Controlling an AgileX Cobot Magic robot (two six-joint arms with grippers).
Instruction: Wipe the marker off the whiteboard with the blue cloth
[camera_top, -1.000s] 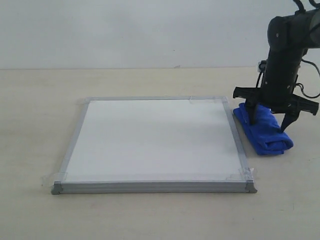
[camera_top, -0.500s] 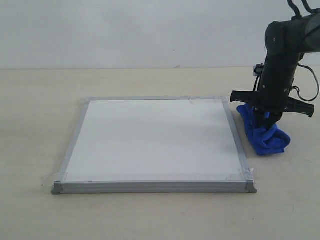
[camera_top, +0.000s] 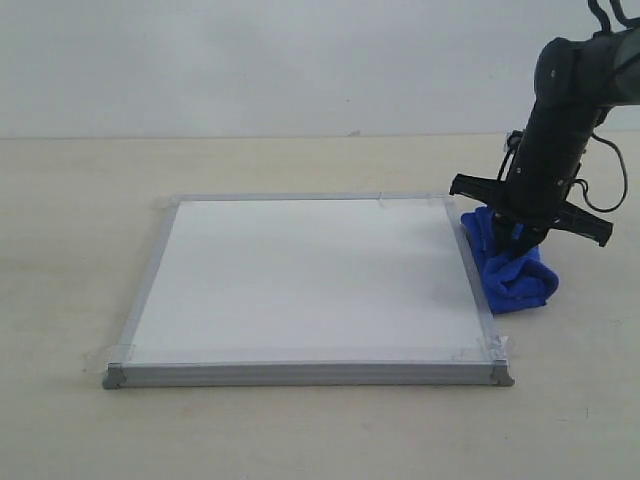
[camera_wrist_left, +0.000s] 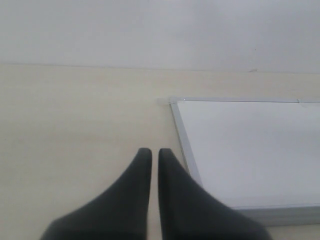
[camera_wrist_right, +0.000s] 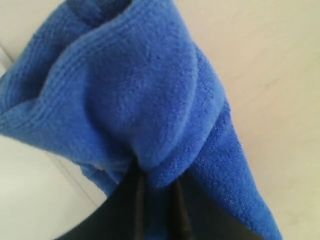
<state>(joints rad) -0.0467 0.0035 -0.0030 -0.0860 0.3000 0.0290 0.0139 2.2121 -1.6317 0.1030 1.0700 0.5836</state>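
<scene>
The whiteboard (camera_top: 310, 285) lies flat on the table, its white face bare; no red marker line shows in any view. Against its right frame sits the bunched blue cloth (camera_top: 512, 270). My right gripper (camera_top: 522, 243) is shut on the blue cloth (camera_wrist_right: 130, 85), a fold pinched between its black fingers (camera_wrist_right: 131, 200). The left gripper (camera_wrist_left: 150, 152) is out of the exterior view; in its wrist view its fingers stand nearly together with nothing between them, over bare table beside the whiteboard (camera_wrist_left: 250, 150).
A pale wall (camera_top: 250, 60) rises behind the beige table (camera_top: 60, 250). Clear tape (camera_top: 488, 348) holds the board's corners. The right arm (camera_top: 565, 110) stands over the cloth, just right of the board.
My right gripper closed on the cloth, bunching it, and has drawn it left against the board's right frame. The board has not moved.
</scene>
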